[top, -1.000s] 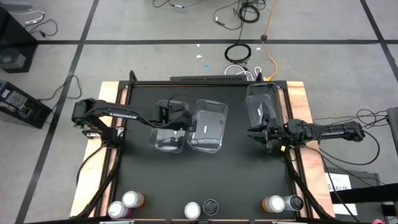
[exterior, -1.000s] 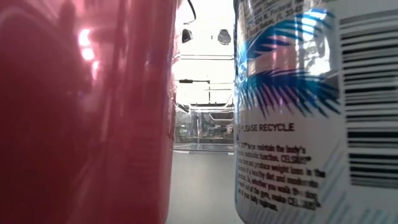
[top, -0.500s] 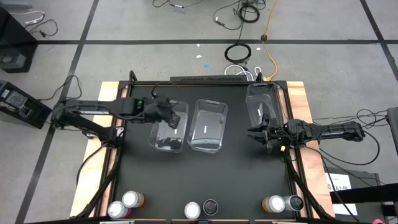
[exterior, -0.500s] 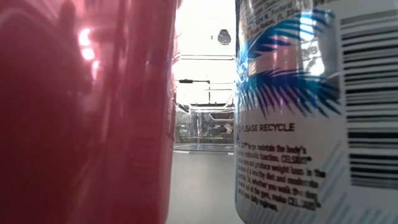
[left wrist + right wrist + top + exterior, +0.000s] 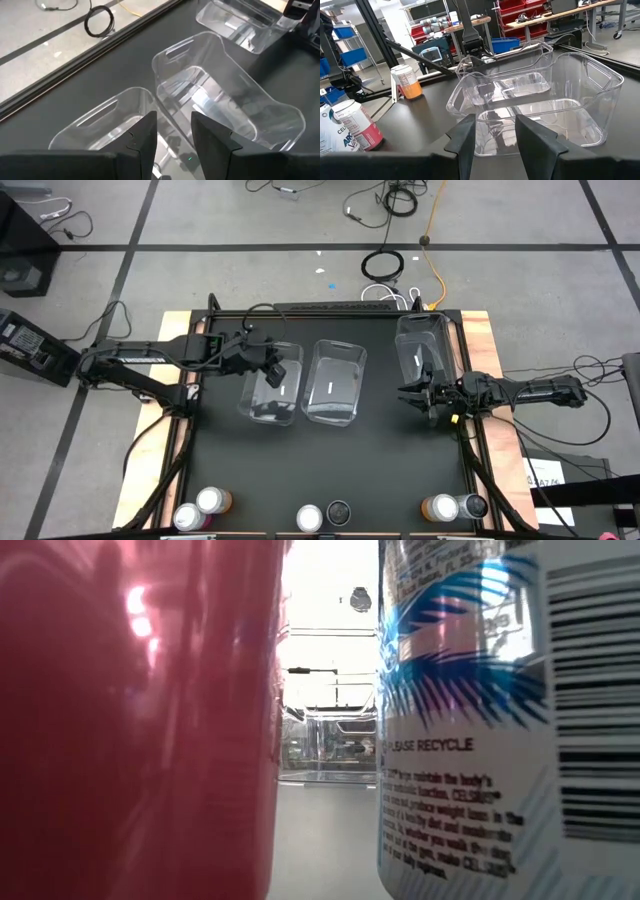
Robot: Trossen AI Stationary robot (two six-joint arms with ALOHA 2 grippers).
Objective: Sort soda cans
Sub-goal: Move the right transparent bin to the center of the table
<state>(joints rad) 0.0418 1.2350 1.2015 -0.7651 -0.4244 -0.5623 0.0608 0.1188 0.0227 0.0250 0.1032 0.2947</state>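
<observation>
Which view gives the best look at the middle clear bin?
The left wrist view: the middle bin is large in the frame, rim and interior visible, nothing inside. The high view shows it small from above. The right wrist view overlaps it with neighbouring bins; the low view shows only a sliver between cans.

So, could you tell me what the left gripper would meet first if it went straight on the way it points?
Probably the left clear bin: the left gripper, fingers open, hovers just above it.

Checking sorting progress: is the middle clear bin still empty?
Empty. The middle bin shows only its bare clear floor from above, and all six cans stand along the table's near edge.
</observation>
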